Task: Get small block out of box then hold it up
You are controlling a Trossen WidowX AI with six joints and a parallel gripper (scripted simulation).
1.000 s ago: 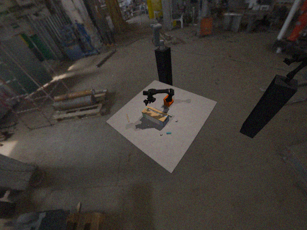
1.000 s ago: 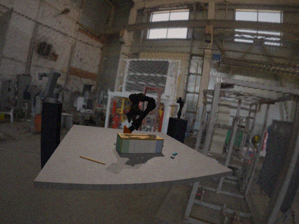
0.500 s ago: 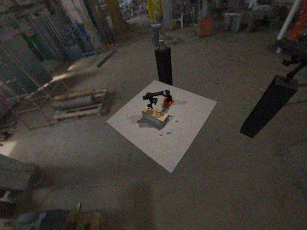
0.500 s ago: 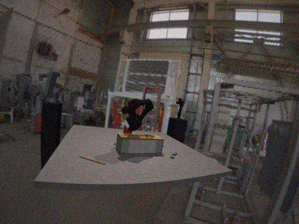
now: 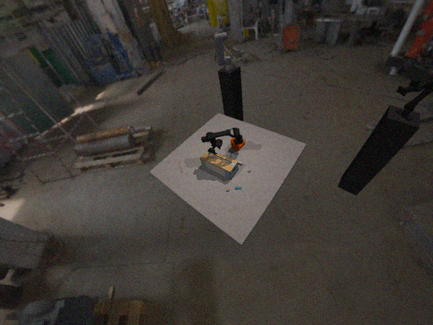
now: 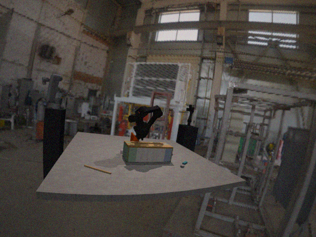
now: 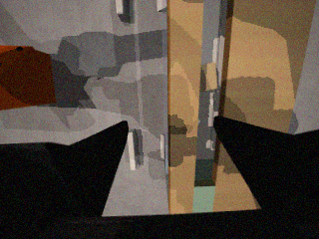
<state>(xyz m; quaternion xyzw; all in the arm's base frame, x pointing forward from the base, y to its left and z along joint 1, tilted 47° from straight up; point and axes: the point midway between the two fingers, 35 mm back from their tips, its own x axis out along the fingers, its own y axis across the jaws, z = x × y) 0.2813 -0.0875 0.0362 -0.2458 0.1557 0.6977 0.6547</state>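
Note:
The box point(image 5: 215, 168) point(image 6: 150, 154) point(image 7: 184, 199) stands on the table, with a clear front and a wooden top cut by a long slot. A small tan piece point(image 7: 211, 76) shows in the slot in the wrist view; I cannot tell surely whether it is the block. A pale green patch point(image 7: 203, 199) shows at the slot's near end. My gripper point(image 5: 212, 152) point(image 6: 141, 139) point(image 7: 170, 122) is open and empty, just above the box top near one end. Its fingertips straddle the box's long top edge in the wrist view, one over the slot's side. The shelf is not clearly seen.
The table point(image 5: 265, 154) point(image 6: 76, 183) also holds a teal piece point(image 5: 238, 187) point(image 6: 184, 162), a small pale piece point(image 5: 227, 190) point(image 6: 182, 166) beside it, and a thin wooden stick point(image 5: 180, 166) point(image 6: 97, 169). An orange arm base point(image 5: 237, 143) point(image 7: 25, 77) stands behind the box.

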